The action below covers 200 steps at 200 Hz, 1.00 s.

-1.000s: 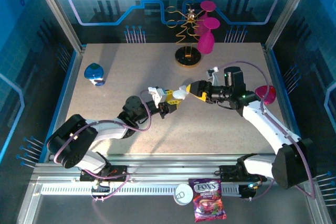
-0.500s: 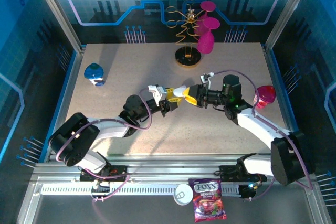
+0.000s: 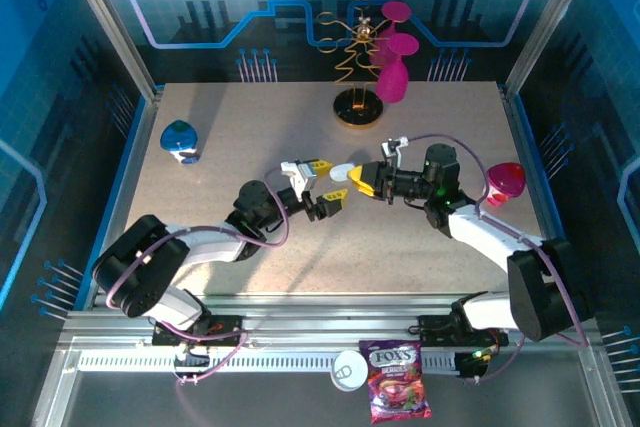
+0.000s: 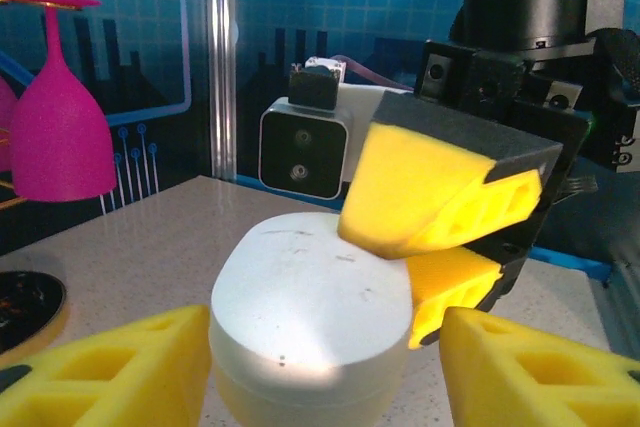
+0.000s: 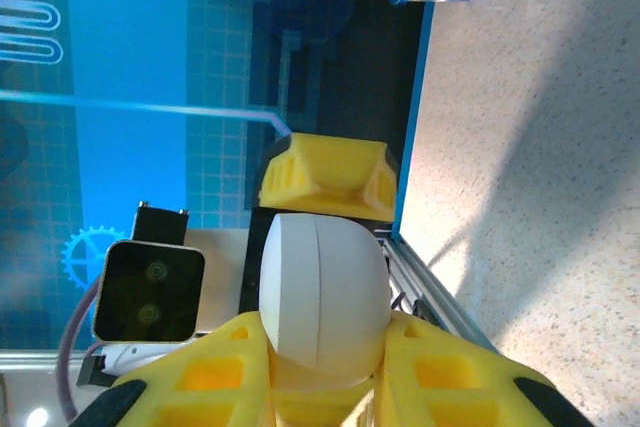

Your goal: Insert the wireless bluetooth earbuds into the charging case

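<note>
The left gripper (image 4: 325, 347) is released. In the left wrist view its two yellow fingers stand wide apart at the bottom edge, one on each side of the case (image 4: 310, 297). The finger on the left of that view looks to be against the case, and the other is apart from it. The case is white and rounded with its lid down, and it lies lengthwise between them. At its far end the right gripper (image 4: 400, 267) is clamped on it, one yellow finger over the top and one beneath.

From above, the two grippers meet nose to nose over the middle of the table (image 3: 200, 127). The left arm (image 3: 200, 242) lies low, running from its base at the near left corner out to the centre with the elbow bent. The right arm (image 3: 500, 237) climbs from the near right corner along the right side, then turns its forearm back to the left.

A pink glass (image 3: 505, 182) sits just right of the right arm's wrist. A blue cup (image 3: 180, 140) stands well off to the far left. At the back is a gold wire stand (image 3: 355, 107) with more pink glasses (image 3: 392, 77) on it.
</note>
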{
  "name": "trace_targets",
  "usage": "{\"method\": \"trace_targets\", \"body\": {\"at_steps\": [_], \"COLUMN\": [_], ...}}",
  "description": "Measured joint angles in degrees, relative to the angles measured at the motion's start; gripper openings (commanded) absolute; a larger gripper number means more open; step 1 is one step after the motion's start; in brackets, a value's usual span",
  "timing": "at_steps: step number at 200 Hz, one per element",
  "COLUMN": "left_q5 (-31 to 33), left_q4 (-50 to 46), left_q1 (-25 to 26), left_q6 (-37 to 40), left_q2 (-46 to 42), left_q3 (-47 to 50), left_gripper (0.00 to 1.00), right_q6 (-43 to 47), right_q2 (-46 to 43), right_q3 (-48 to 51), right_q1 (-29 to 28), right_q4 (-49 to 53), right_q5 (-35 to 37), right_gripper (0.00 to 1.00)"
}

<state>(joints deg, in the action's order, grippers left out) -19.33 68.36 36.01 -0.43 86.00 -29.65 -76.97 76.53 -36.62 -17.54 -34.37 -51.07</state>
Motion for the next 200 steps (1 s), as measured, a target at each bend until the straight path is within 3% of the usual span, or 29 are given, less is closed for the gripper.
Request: {"method": "trace_targets", "body": {"at_steps": [34, 66, 105, 148, 176, 200], "left_q5": [0.3, 1.7, 3.3, 3.5, 3.5, 4.7], "left_q4": [-5.7, -18.6, -34.9, -43.4, -45.4, -45.7], "left_q1": [0.0, 0.0, 0.0, 0.0, 0.0, 0.0], "left_q6": [3.3, 7.5, 12.3, 14.6, 14.5, 13.9], "left_q2": [-3.2, -8.7, -13.0, -14.5, -14.5, -14.5], "left_q3": [2.2, 2.8, 2.7, 2.6, 2.4, 2.1], "left_gripper": [0.89, 0.93, 0.97, 0.99, 0.99, 0.99], "right_q6": [4.2, 10.8, 19.1, 25.2, 28.4, 31.3], "right_q2": [2.9, 6.9, 10.3, 14.4, 16.2, 16.0], "right_q3": [2.0, 2.6, 2.5, 1.9, 0.4, -0.6], "right_q1": [4.6, 7.5, 8.0, 8.4, 8.6, 8.6], "right_q4": [2.6, 8.6, 16.6, 22.4, 24.8, 26.7], "right_q5": [1.9, 5.7, 12.2, 17.9, 20.7, 23.1], "right_gripper": [0.24, 0.24, 0.25, 0.29, 0.35, 0.53]}}
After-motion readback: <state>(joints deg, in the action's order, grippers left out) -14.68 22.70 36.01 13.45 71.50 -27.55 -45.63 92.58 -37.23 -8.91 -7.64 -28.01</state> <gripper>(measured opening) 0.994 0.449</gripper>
